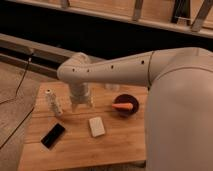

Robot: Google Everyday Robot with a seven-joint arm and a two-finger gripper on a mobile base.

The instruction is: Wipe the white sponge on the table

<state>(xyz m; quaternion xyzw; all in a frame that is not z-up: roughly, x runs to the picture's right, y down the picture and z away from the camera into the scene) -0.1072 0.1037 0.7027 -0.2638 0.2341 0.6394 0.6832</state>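
The white sponge [96,126] lies flat near the middle of the wooden table [120,147]. My gripper [80,104] hangs from the white arm above the table's far middle, pointing down. It is behind and to the left of the sponge, and apart from it. Nothing shows in it.
A small whitish bottle [53,102] stands at the left of the table. A black flat slab [53,135] lies at the front left. A dark bowl [125,104] holding an orange piece [122,106] sits right of the gripper. My white arm fills the right side of the view.
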